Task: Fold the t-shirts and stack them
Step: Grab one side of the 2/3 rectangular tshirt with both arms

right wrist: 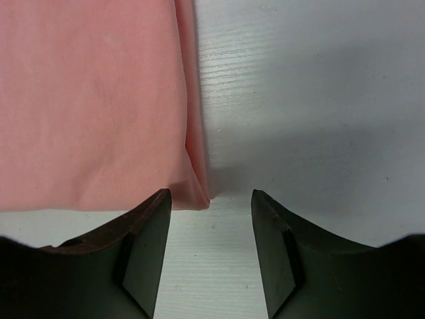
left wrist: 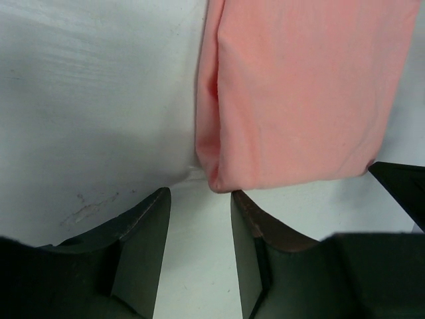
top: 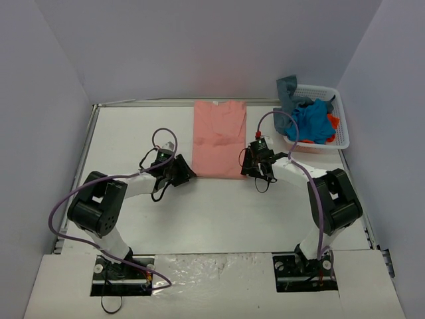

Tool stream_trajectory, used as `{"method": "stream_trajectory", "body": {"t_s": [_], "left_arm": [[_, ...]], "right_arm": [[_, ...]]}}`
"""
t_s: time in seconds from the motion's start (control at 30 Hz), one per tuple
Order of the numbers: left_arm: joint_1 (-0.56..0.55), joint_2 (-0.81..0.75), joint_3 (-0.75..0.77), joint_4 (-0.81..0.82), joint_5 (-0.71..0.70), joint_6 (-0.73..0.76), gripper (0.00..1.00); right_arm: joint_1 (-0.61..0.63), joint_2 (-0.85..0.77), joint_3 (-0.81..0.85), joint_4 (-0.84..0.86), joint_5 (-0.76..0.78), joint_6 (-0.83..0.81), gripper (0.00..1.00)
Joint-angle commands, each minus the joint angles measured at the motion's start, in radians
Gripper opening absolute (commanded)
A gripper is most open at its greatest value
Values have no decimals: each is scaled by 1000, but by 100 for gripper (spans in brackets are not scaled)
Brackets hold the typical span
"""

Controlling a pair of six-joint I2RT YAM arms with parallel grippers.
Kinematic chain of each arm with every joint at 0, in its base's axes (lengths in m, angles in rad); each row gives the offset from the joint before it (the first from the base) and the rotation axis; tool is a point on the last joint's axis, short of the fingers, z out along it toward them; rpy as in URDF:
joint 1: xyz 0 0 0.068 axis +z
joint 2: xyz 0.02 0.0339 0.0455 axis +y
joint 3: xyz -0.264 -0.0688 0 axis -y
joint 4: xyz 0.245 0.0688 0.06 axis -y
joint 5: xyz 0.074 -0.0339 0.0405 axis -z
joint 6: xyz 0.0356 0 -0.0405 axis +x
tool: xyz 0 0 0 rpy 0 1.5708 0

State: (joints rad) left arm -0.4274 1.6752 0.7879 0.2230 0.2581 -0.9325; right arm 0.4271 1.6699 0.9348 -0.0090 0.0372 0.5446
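Note:
A salmon-pink t-shirt (top: 219,137) lies flat on the table as a long rectangle with its sides folded in, collar at the far end. My left gripper (top: 188,174) sits at its near left corner (left wrist: 216,179), jaws open with that corner between their tips. At the near right corner (right wrist: 196,196) rests my right gripper (top: 247,167), also open and holding nothing. More t-shirts, bright blue (top: 313,121), slate grey-blue (top: 287,88) and orange-red (top: 333,121), lie crumpled in the basket.
A white plastic lattice basket (top: 340,136) stands at the back right of the table. Purple cables loop over both arms. Grey walls close in the table on three sides.

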Motion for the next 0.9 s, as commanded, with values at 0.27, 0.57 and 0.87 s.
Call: {"method": "stream_trajectory", "body": {"t_s": [0.27,0.57,0.87], "left_arm": [[36,50,-47,272,68,-104,38],[55,130,-116,515,151,-201,34],[58,132,-73,380,155,-151,21]], "right_arm": [[7,31,45,-6,10,-17,48],[7,57,44,-3,13,-20,48],[9,71,52,0,10,-20,48]]}}
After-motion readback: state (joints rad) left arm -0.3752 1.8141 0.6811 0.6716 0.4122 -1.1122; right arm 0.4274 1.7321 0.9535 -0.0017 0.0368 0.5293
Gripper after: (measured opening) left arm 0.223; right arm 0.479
